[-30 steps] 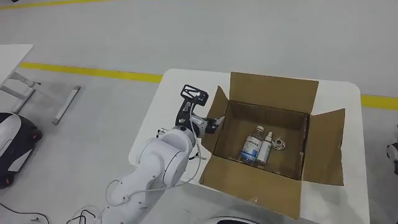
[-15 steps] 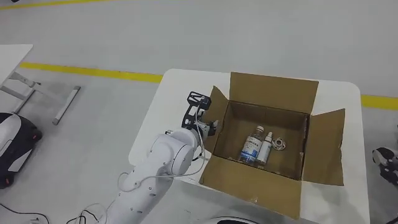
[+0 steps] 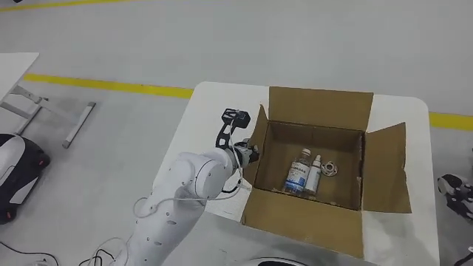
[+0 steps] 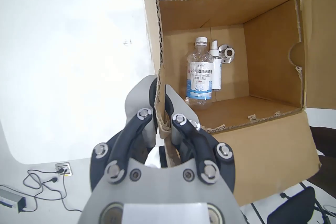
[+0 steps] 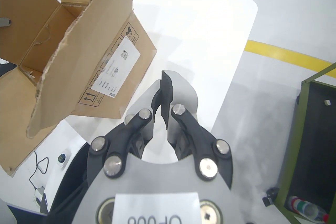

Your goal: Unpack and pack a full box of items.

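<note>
Cardboard, brown and corrugated with ragged torn edges, is making up the open box [image 3: 303,222] that is sitting on the white, round-cornered table [image 3: 214,111]. Three things are lying side by side on its floor. One is a clear plastic bottle [image 4: 199,72] with a white cap and a blue-and-white label. A slim white spray bottle [image 4: 215,70] is touching its side, and a shiny metal flange [image 4: 227,53] is lying just beside the sprayer's head.

The left gripper [image 4: 160,96] is pinching the left flap [image 4: 153,25] near its lower end, dark ribbed pads pressing both faces of the frayed edge. The right gripper [image 5: 162,89] is hanging near the table's right edge, well apart from the box, its serrated pads pressed together on nothing.

Compared with a second ago, the left flap is standing more upright rather than leaning outward. The left gripper is sitting closer against it, and the whole box is lying turned slightly on the table.
</note>
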